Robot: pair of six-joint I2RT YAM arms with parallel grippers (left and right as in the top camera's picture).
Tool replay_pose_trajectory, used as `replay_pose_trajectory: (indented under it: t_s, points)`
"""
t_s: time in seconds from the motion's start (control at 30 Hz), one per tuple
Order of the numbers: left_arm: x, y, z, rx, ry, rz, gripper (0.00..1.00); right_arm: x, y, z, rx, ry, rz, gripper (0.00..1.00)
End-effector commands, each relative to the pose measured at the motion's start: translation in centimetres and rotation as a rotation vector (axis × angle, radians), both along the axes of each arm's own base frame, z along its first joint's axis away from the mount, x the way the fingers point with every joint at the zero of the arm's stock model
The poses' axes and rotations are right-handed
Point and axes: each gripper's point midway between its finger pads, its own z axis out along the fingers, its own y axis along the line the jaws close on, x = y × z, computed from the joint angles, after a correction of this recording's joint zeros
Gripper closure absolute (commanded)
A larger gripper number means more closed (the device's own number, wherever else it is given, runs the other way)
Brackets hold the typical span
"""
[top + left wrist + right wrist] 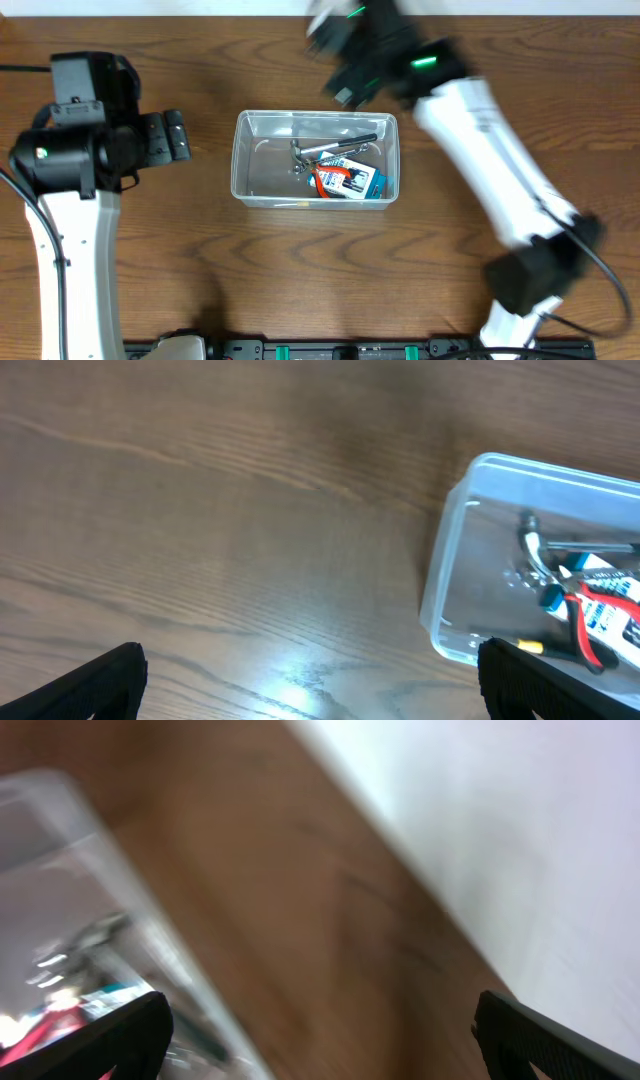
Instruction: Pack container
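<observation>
The clear plastic container (262, 165) stands mid-table and holds several hand tools: a metal hammer (330, 146), red-handled pliers (325, 180) and a blue-labelled pack (362, 182). It also shows in the left wrist view (455, 570) and, blurred, in the right wrist view (110, 870). My left gripper (170, 137) is open and empty, left of the container over bare wood (310, 690). My right gripper (335, 50) is open and empty, blurred, above the table behind the container's far right corner (320, 1040).
The wooden table top (300, 280) runs under everything. A pale wall or edge (520, 830) lies beyond the table's far side. A black rail (330, 350) runs along the near edge.
</observation>
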Motion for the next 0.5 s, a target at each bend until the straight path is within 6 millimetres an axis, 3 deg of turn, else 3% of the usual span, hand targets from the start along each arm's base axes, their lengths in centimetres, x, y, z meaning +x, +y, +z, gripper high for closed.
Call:
replay_pose_trajectory:
  t_s: [0.0,0.13,0.27,0.33,0.4,0.47]
  points:
    - [-1.9,0.0,2.3,0.062,-0.080,-0.015,0.02,1.7,-8.0,0.1,0.122,0.065,-0.343,0.01]
    - [-1.2,-0.3,5.1,0.071,-0.276,-0.024,0.02,2.4,-14.5,-0.4,0.128,0.083,-0.483,0.01]
    - [3.7,0.0,9.0,0.085,-0.558,-0.012,0.02,4.1,-19.2,1.0,0.153,-0.001,-0.572,0.01]
    - [6.4,0.1,10.0,0.089,-0.653,-0.009,0.02,4.6,-21.7,1.6,0.150,-0.040,-0.609,0.01]
    - [8.4,0.1,9.2,0.126,-0.647,-0.039,0.02,4.4,-23.7,1.5,0.158,-0.032,-0.647,0.01]
    - [8.9,0.1,7.3,0.166,-0.572,-0.081,0.02,3.4,-25.4,0.5,0.148,0.018,-0.684,0.01]
